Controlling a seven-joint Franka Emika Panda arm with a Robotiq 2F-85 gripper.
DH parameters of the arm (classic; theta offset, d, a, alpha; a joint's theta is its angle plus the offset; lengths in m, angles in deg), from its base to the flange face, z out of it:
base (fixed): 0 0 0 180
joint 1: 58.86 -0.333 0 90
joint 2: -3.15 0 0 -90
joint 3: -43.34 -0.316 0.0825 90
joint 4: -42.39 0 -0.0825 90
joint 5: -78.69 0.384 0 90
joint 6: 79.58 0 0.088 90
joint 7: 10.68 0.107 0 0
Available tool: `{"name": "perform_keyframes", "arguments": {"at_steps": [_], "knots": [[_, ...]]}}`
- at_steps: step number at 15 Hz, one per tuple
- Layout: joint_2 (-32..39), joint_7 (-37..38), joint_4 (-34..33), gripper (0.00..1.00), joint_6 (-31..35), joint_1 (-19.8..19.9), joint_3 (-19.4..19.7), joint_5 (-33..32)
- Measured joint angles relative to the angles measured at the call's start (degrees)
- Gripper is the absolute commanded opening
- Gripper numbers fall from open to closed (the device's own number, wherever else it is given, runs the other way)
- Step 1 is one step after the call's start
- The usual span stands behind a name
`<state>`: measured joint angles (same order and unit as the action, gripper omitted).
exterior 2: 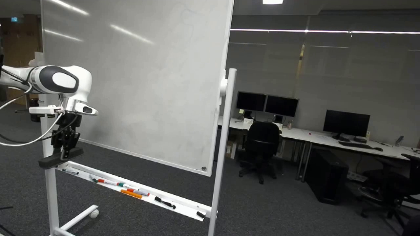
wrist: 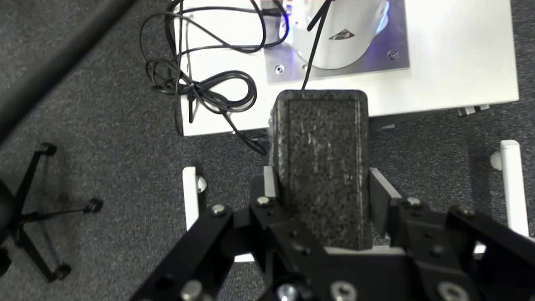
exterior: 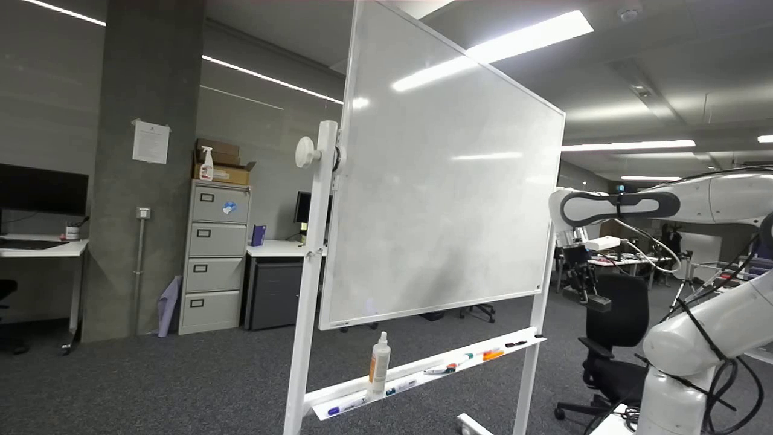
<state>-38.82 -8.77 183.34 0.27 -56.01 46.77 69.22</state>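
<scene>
Nearest to us in the wrist view, a black two-fingered gripper [wrist: 325, 184] is clamped on the long sides of a dark grey, speckled rectangular block [wrist: 324, 154], whose end juts past the fingertips [wrist: 270, 182]. The block hangs in front of a large, white-framed whiteboard [exterior: 447, 193]; in an exterior view we see grey carpet [exterior: 561, 320] between the two, so they are apart. From above we see carpet between a white table [wrist: 455, 58] and the whiteboard's white wheeled feet [wrist: 514, 188]. Below the whiteboard runs a narrow white tray [exterior 2: 185, 207], with an orange marker [exterior 2: 131, 193] along its front edge and a translucent plastic spray bottle [exterior: 380, 364] standing upright. Left of the whiteboard, a printed white paper sheet [exterior: 150, 142] is taped to a concrete pillar [exterior: 151, 72]. We find its text, and the bottle's orange-and-white label [exterior: 373, 370], too small to read.
</scene>
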Motion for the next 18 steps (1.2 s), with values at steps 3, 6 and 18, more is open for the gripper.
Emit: {"name": "perform_keyframes", "arguments": {"at_steps": [3,6,18], "knots": [[-0.8,3.8,1.4,0.30,1.0,2.8,2.2,3.0],[-0.8,9.7,3.0,0.30,4.9,5.2,2.4,6.7],[6.1,36.3,10.4,0.30,28.2,12.1,-1.4,19.4]]}}
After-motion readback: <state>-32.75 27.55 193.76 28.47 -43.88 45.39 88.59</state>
